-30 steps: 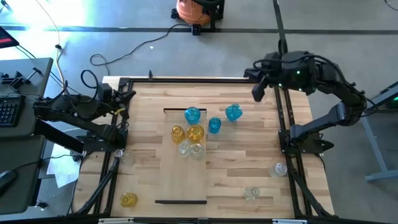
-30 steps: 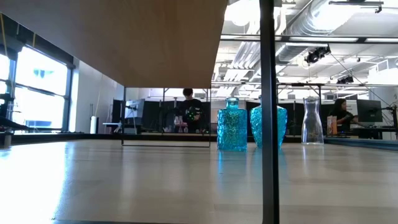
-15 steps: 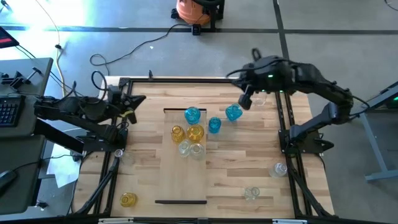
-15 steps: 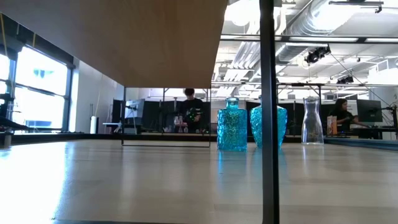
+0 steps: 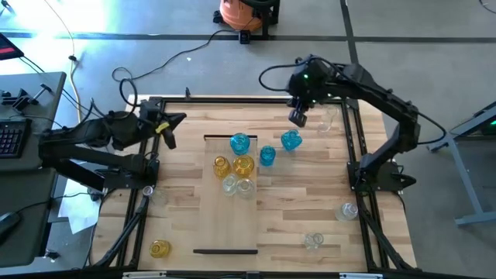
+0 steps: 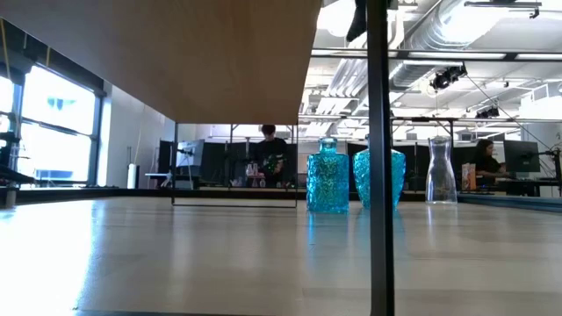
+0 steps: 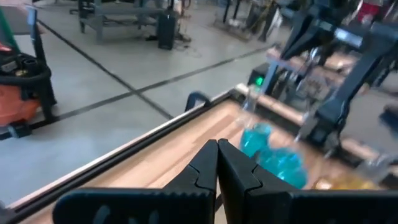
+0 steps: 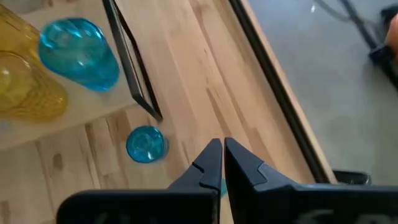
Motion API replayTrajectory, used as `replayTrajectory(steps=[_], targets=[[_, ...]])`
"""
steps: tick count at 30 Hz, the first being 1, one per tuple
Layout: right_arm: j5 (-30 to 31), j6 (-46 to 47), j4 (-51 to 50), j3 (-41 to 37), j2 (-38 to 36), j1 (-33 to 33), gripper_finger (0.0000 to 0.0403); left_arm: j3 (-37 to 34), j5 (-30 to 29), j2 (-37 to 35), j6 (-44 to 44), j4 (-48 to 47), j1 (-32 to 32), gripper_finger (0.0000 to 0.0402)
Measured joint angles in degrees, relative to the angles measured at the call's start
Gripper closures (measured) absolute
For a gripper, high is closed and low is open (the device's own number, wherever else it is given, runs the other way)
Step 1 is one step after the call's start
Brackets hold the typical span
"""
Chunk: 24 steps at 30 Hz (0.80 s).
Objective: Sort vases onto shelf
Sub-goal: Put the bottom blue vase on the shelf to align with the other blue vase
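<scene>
Right gripper (image 5: 297, 118), fingers pinched together, empty, hangs above round-bodied blue glass vase (image 5: 291, 140) at its six o'clock; vase upright; left gripper (image 5: 169, 130) likewise pinched, farther off.

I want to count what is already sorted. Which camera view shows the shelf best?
The high view: the whole shelf shows from above, both dark end strips visible, with vases grouped at its far end. The right wrist view shows only one corner. I cannot make it out in the low or left wrist view.
</scene>
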Motion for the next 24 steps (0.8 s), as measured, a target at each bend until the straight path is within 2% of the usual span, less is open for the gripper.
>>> replayTrajectory(steps=[4,10,20,24], targets=[[-0.5,0.6,-0.8,0.0,1.8,-0.6,0.0403,0.0,2.2,-1.7,3.4,-5.6,4.6,0.0401],[-2.0,2.4,-2.2,0.0,4.6,2.7,0.0403,0.0,2.3,-5.3,7.6,-11.5,9.0,0.0401],[-1.7,5.4,-13.6,0.0,9.6,8.0,0.0403,0.0,2.2,-10.4,12.2,-13.2,10.4,0.0401],[0.7,4.2,-13.5,-0.1,9.3,10.7,0.0403,0.0,2.2,-12.0,12.2,-14.3,10.4,0.0401]])
